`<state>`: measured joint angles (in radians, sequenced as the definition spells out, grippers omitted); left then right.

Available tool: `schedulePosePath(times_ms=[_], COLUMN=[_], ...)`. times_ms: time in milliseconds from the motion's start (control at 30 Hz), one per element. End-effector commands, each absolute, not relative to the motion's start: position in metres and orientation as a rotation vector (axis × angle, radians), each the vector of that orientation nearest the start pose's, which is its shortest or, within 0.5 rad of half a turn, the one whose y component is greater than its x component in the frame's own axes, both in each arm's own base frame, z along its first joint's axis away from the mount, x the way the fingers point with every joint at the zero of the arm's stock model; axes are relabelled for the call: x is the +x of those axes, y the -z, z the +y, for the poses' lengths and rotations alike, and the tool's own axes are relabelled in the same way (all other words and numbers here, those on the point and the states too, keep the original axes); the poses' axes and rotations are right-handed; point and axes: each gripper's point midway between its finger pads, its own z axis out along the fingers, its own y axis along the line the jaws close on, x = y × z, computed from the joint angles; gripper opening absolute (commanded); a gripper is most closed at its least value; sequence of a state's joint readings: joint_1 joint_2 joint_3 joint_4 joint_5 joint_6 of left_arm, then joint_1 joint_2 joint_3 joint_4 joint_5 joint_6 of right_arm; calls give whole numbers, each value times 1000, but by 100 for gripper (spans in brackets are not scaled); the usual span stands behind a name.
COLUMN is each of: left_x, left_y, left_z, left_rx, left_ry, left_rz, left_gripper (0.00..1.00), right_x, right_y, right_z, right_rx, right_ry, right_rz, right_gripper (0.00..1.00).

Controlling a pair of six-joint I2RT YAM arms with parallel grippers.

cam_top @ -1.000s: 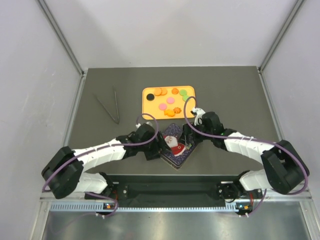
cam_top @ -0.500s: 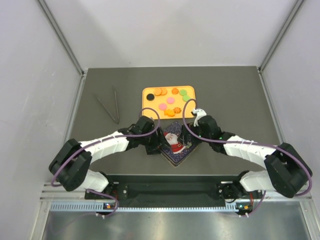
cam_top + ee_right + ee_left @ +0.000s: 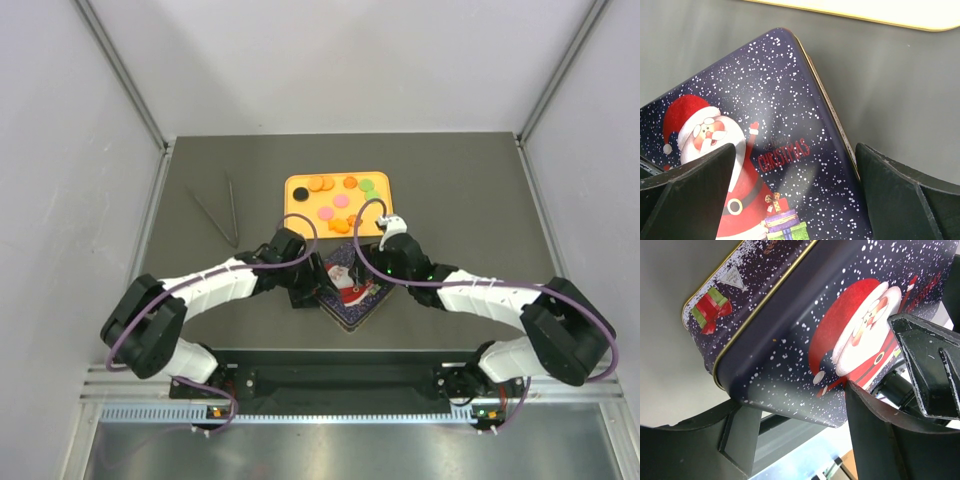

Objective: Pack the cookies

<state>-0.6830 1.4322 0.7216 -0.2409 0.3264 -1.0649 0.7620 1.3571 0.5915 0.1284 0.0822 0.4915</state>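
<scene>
The cookies (image 3: 340, 200), small orange, pink, green and black discs, lie on an orange tray (image 3: 300, 215). A dark blue Christmas tin (image 3: 350, 290) with a Santa lid (image 3: 815, 315) sits near the table's front edge. My left gripper (image 3: 308, 292) is at the tin's left corner. In its wrist view the gripper (image 3: 795, 415) has the lid's corner between its fingers, and the lid is still on the gold-rimmed base (image 3: 710, 315). My right gripper (image 3: 375, 272) is open and straddles the lid's right edge (image 3: 795, 195).
Metal tongs (image 3: 222, 215) lie on the table to the left of the tray. The tray's near edge (image 3: 865, 10) is just beyond the tin. Grey walls enclose the table on three sides.
Both grippers have moved slightly, the left one closing a little. The lid has shifted and turned slightly.
</scene>
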Motion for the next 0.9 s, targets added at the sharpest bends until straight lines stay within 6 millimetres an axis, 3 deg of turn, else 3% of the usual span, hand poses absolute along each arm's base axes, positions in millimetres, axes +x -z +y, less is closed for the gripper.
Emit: schedulePosePath(times_ms=[0,200,433,567,867], left_x=[232,239,248,254,257], left_y=[-62,-58,-57,-61,-69], left_z=[-291,-287,-279,-275,-275], left_rx=[-307,-286,-226,-192,-137], left_ry=[999,984,955,944,963], left_rz=[2659,2684,2713,2726,2732], left_gripper=[5,3,8,18,38], right_x=[177,170,162,164,174], right_y=[-49,-52,-62,-71,-64], right_z=[302,296,288,281,259], right_rx=[-545,-530,-472,-435,-340], right_ry=[-873,-891,-977,-1008,-1034], right_rz=[2399,2408,2409,2390,2401], right_gripper=[100,100,99,98,95])
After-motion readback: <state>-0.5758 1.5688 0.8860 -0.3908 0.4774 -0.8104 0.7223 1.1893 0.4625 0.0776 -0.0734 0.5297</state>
